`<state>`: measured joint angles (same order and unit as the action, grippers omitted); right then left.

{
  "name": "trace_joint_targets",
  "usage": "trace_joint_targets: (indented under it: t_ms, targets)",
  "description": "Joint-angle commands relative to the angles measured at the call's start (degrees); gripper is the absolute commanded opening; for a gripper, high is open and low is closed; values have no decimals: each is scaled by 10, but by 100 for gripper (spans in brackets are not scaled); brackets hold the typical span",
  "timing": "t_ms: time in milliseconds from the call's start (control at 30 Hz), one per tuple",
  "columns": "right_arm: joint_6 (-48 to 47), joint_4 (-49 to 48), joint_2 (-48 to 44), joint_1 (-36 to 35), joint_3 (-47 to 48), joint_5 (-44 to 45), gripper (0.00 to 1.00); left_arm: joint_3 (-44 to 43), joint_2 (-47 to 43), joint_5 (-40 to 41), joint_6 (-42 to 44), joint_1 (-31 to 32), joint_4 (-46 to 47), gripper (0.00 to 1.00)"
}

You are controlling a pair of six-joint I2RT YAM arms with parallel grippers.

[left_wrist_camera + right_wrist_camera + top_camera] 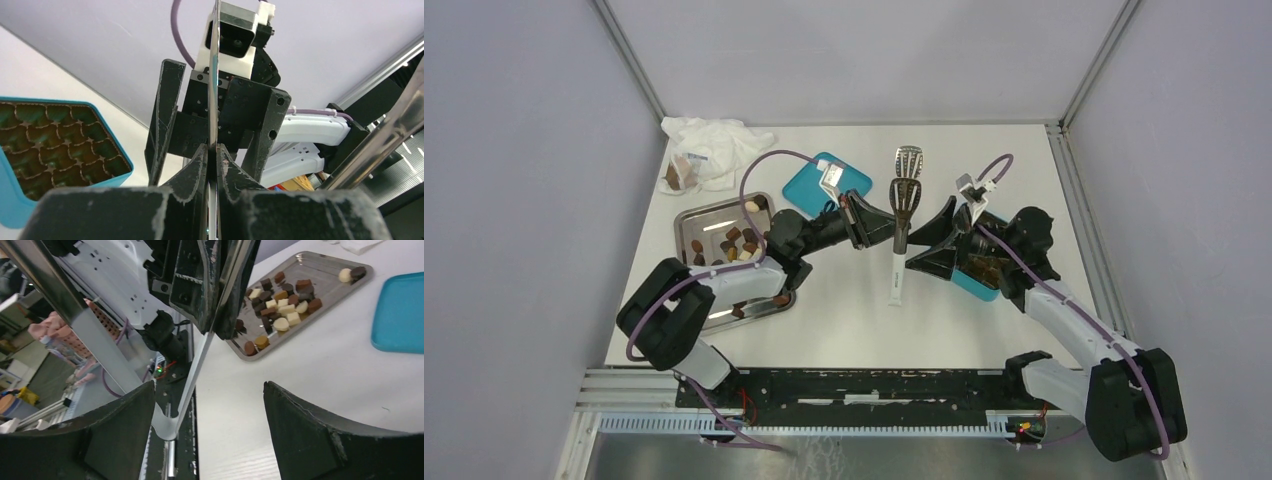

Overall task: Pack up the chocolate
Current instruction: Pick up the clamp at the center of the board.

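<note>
Where grey walls (524,180) enclose white table (844,320), left end effector (889,225) grips tongs (897,272).

From above, the left arm (739,283) lies across the steel tray (698,226), hiding part of its floor, and the chocolate (739,243) is too small to tell cube from disc. The right arm (1069,320) covers most of the teal box (972,288). The left wrist view cuts that box off at left; the right wrist view cuts the teal lid (400,315) off at right, the left gripper (220,325) with its tongs (201,360) hiding one tray end.
</note>
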<state>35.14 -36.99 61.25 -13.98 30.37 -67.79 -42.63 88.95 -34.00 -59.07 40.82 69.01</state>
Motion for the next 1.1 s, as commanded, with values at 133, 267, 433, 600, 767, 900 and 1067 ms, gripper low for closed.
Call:
trace_joint_targets:
  t_ms: [133, 267, 433, 600, 767, 900, 1067]
  targets:
    - [136, -129, 9, -50, 13, 40, 70, -13, -48, 48, 48, 17, 8, 2]
    - [139, -115, 18, -59, 19, 52, 47, -14, -57, 59, 58, 24, -2, 2]
    - [171, -116, 34, -60, 28, 58, 12, -9, -68, 73, 69, 29, -15, 3]
    - [256, -160, 47, -60, 29, 57, 0, 11, -93, 107, 64, 30, -22, 23]
    - [291, -188, 41, -59, 29, 54, 0, 83, -171, 215, 85, 29, -28, 92]
    - [292, -184, 35, -58, 26, 55, 0, 129, -264, 259, 129, 29, -82, 100]
    - [324, -183, 44, -57, 37, 55, 0, 153, -355, 198, 183, 29, -144, 100]
